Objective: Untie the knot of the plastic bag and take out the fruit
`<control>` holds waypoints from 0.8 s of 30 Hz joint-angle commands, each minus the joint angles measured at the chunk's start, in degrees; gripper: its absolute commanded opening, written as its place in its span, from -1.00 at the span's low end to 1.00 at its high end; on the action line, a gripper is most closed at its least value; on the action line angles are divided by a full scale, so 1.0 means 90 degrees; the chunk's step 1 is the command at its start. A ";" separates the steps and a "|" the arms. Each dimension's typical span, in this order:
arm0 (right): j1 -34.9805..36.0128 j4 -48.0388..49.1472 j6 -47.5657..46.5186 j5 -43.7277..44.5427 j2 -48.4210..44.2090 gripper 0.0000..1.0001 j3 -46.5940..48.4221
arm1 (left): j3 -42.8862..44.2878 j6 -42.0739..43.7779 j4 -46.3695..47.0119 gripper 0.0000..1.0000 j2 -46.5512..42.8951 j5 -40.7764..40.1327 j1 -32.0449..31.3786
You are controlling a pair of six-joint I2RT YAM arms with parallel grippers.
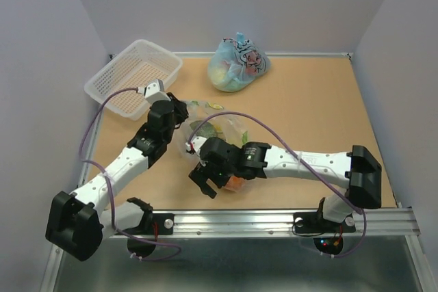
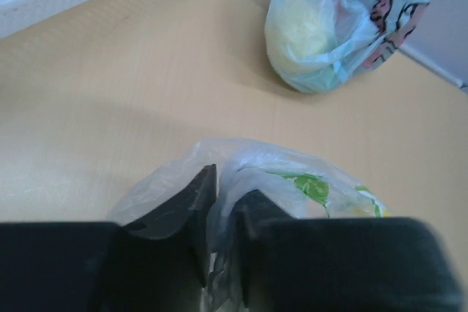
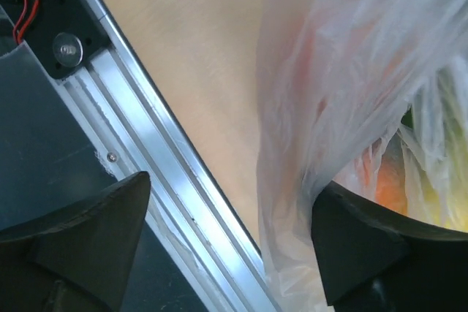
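None of the fruit [image 3: 387, 184] looked to be out yet: orange, yellow and green pieces sat inside the plastic bag [image 1: 220, 128], which lay on the surface [image 1: 308, 100] just right of the white basket [image 1: 102, 85] and nearer the arms; its knot could not be made out. The basket held nothing. Further right of the basket, a blue printed bag [image 1: 237, 65] held pale contents. The left end effector [image 2: 223, 189] pinched the clear film narrowly; the right end effector [image 3: 230, 193] gaped wide beside that film
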 commanded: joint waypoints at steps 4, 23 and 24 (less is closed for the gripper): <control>0.0061 -0.0874 -0.0166 0.2141 -0.0767 0.96 0.1336 | 0.0922 0.0778 -0.0359 0.36 -0.0871 -0.0104 0.0073; -0.2058 -0.0348 0.0087 0.2778 -0.0662 1.00 0.1055 | 0.0942 -0.0382 -0.3300 0.65 -0.1752 0.0397 -0.1195; -0.2049 -0.0289 0.0223 0.2798 -0.0563 1.00 0.1025 | 0.0894 -0.0509 -0.3329 0.67 -0.1694 0.0240 -0.1497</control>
